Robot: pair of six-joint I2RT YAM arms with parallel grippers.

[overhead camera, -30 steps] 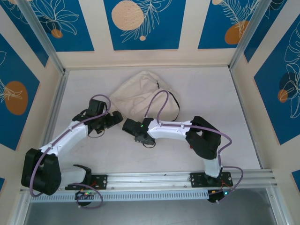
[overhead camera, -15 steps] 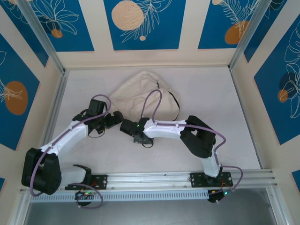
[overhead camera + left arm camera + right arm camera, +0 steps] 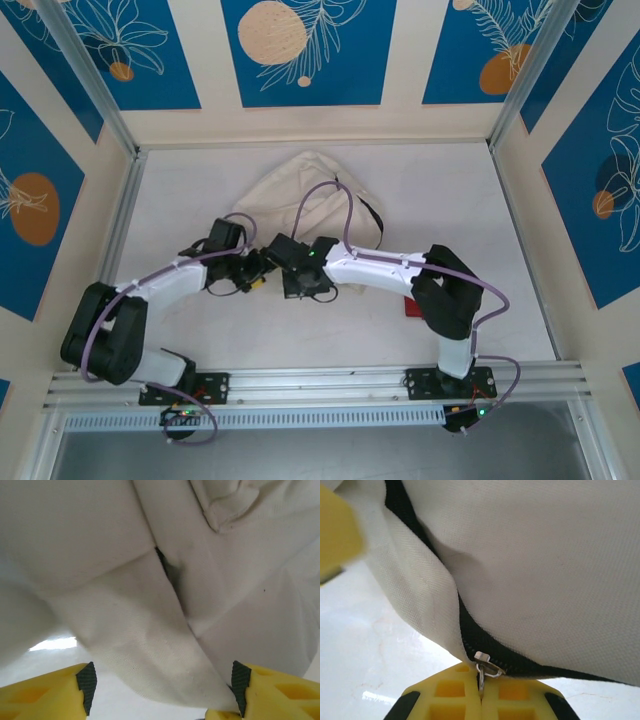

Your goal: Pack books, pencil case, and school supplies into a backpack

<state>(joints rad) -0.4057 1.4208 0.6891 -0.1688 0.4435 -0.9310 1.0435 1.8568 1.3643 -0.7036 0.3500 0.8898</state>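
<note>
Both arms have closed in on the backpack, slumped mid-table. The left gripper straddles a fabric fold, jaws apart: clamp it firmly first. The right gripper, pinched on the zipper pull, should then tug along the track.

Backpack is laid on the table, far centre. Both hands are set at its near edge, left hand just left of right hand. A backpack fold is straddled by the left hand's fingers. The zipper pull is pinched in the right hand. Pencil case is placed near right, partly under the right arm.
</note>
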